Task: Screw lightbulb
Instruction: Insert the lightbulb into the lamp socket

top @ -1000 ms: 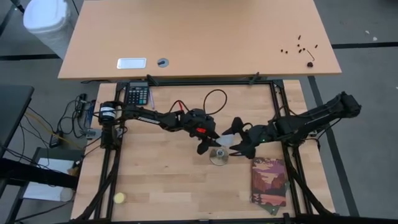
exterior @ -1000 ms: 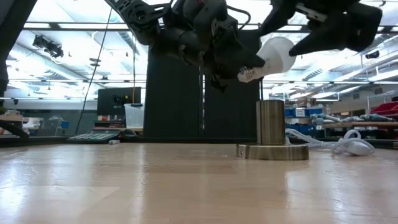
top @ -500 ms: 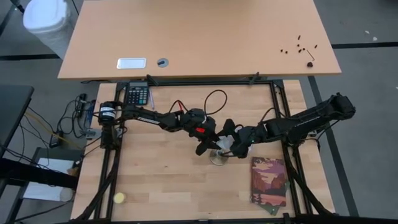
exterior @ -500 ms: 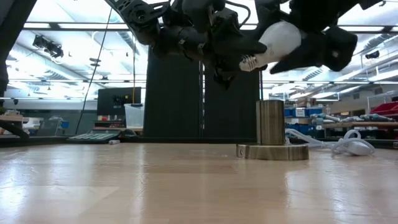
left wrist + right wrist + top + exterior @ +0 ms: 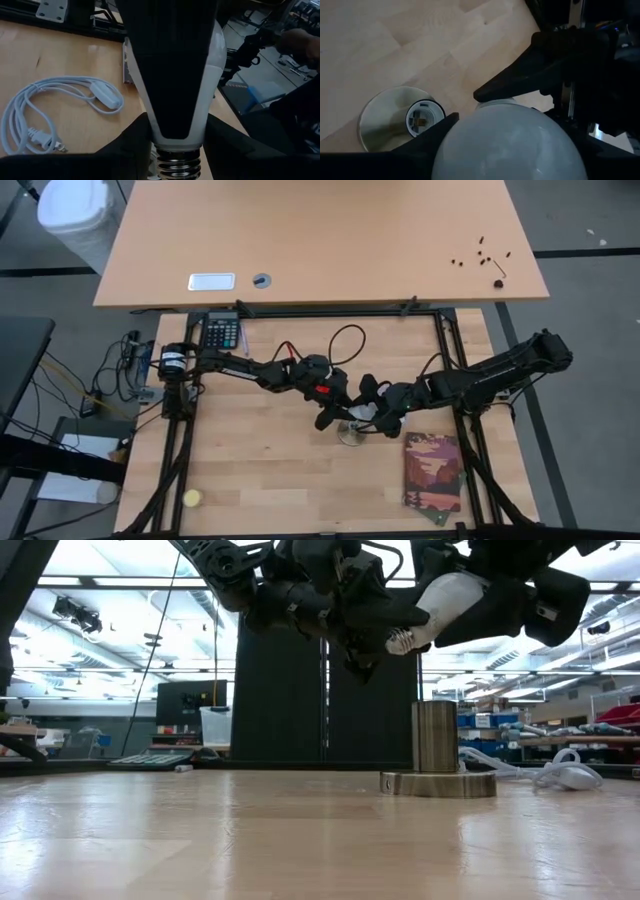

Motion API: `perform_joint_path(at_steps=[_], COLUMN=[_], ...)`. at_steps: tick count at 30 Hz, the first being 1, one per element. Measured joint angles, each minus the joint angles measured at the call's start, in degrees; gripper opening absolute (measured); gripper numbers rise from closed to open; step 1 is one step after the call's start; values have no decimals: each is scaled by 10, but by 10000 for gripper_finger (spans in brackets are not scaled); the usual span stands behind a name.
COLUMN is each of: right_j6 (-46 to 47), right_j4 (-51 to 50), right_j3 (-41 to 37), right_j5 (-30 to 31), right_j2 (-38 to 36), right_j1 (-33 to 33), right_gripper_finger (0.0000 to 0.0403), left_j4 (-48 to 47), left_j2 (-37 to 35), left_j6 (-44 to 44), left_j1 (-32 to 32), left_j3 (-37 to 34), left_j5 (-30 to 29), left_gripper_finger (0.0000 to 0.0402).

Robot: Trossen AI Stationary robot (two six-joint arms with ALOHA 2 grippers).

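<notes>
Holding: we grip the lightbulb (image 5: 445,602) mid-air, left gripper (image 5: 335,406) clamped near its screw base
Right gripper (image 5: 388,411): part-open around the globe
Place: above the socket (image 5: 437,753)
Handling: light, fragile, slippery glass

Left hand (image 5: 340,412) clamped, right hand (image 5: 383,418) closing — apparently; arms converge mid-table.

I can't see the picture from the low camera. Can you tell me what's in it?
A white lightbulb hangs tilted in the air, above and not touching a metal socket that stands on the wooden table. Dark robot arms crowd around it from above; the left hand grips it near its grey screw end. A room with ceiling lights shows behind.
</notes>
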Motion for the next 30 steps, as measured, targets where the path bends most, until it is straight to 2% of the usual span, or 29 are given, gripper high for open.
perform_joint_path(at_steps=[7,15,20,24,30], right_j6=[10,48,87,155,248], right_j4=[3,-25,-42,-77,-157], right_j3=[0,0,0,6,66], right_j5=[0,3,5,5,7], right_j2=[0,-26,-56,-81,-78], right_j1=[0,5,8,8,7], right_gripper_finger=[274,254,268,269,256], left_j4=[1,0,-14,-60,-149], left_j2=[0,0,-15,-47,-78], left_j6=[10,34,60,112,195], left_j1=[0,12,21,20,-26], left_j3=[0,0,0,0,0], left_j5=[-7,-10,-10,-56,-222], left_gripper_finger=[172,221,230,229,229])
